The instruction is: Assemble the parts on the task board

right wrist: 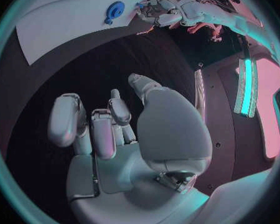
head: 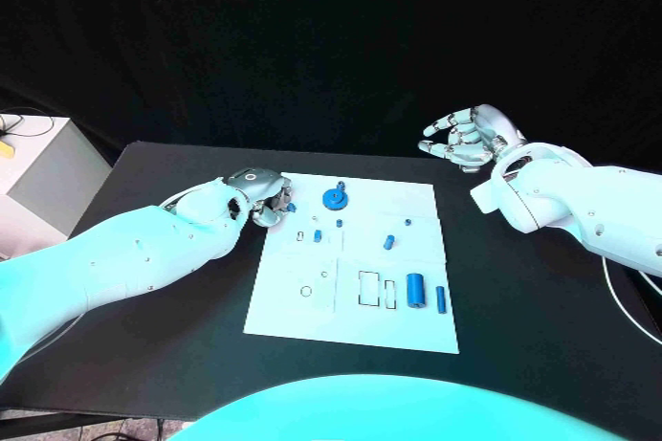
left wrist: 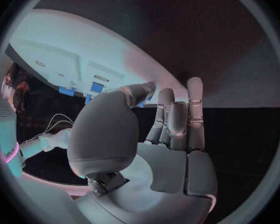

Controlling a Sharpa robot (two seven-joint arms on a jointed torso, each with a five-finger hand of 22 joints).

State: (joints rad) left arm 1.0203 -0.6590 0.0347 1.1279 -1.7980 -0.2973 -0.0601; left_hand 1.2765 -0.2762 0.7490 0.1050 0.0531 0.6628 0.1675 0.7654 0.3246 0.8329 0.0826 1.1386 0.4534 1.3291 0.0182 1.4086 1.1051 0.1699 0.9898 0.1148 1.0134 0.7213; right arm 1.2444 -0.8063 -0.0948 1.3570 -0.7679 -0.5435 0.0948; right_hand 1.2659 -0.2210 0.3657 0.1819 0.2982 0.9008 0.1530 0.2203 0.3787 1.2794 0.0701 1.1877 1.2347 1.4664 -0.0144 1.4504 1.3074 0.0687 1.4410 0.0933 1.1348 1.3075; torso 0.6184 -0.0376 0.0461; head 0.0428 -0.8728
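Note:
The white task board [head: 297, 312] lies mid-table and carries several blue parts. Among them are a round gear-like piece [head: 336, 198] at its far edge, a thick cylinder [head: 415, 291] with a thinner one [head: 442, 299] near the right edge, and small pegs [head: 318, 236] between. My left hand [head: 262, 194] sits at the board's far left corner. Its thumb [left wrist: 139, 91] is bent toward the fingers, holding nothing. My right hand [head: 469, 135] hangs above the bare table beyond the far right corner. Its fingers [right wrist: 93, 124] are loosely bent and apart, holding nothing.
A white cabinet [head: 41, 173] stands off the table's left edge. A thin cable [head: 617, 286] runs along the table on the right. Black table surface [head: 538, 297] borders the board on every side.

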